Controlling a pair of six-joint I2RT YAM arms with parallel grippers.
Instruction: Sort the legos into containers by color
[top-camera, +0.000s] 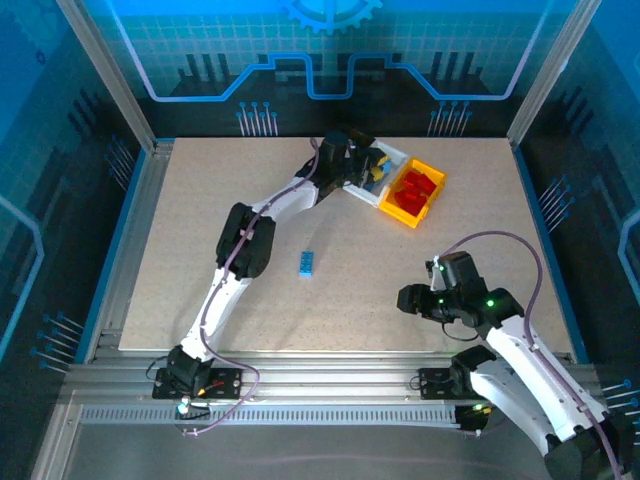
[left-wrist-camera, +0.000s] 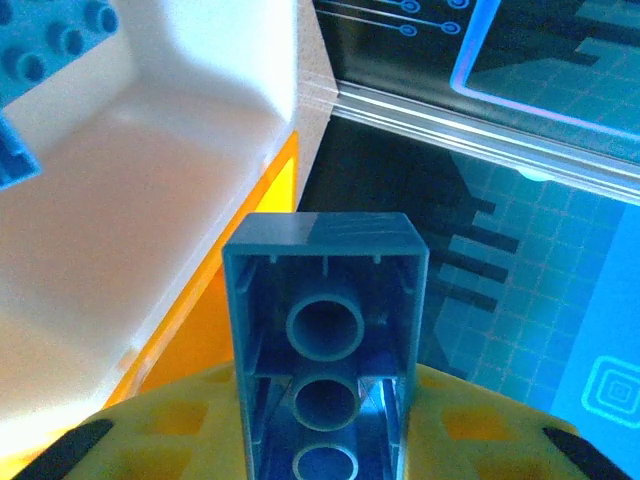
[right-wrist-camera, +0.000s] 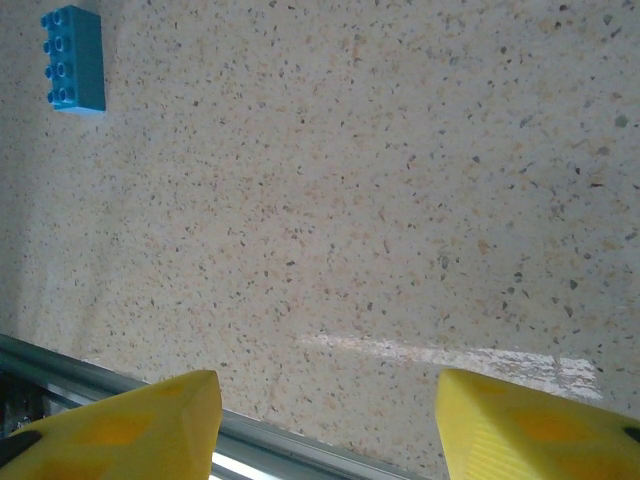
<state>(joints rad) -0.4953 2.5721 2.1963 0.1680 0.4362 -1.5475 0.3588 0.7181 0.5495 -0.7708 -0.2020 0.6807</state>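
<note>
My left gripper (top-camera: 370, 174) hangs over the white bin (top-camera: 397, 156), shut on a blue lego (left-wrist-camera: 325, 335) whose hollow underside faces the wrist camera. The bin's white floor (left-wrist-camera: 140, 210) lies just left of the held brick, and another blue lego (left-wrist-camera: 50, 40) rests in its far corner. Beside it stands the yellow bin (top-camera: 434, 192), which holds red legos (top-camera: 412, 194); its orange wall (left-wrist-camera: 255, 255) is right next to the held brick. One blue lego (top-camera: 306, 262) lies alone mid-table, also in the right wrist view as a blue lego (right-wrist-camera: 72, 58). My right gripper (top-camera: 412, 300) hovers open over bare table near the front right, nothing between its fingers (right-wrist-camera: 540, 425).
The table's metal front rail (right-wrist-camera: 120, 385) runs just beneath my right gripper. Frame posts and blue panel walls (top-camera: 330, 60) enclose the table at the back and sides. The left arm (top-camera: 245, 240) stretches diagonally across the middle of the table.
</note>
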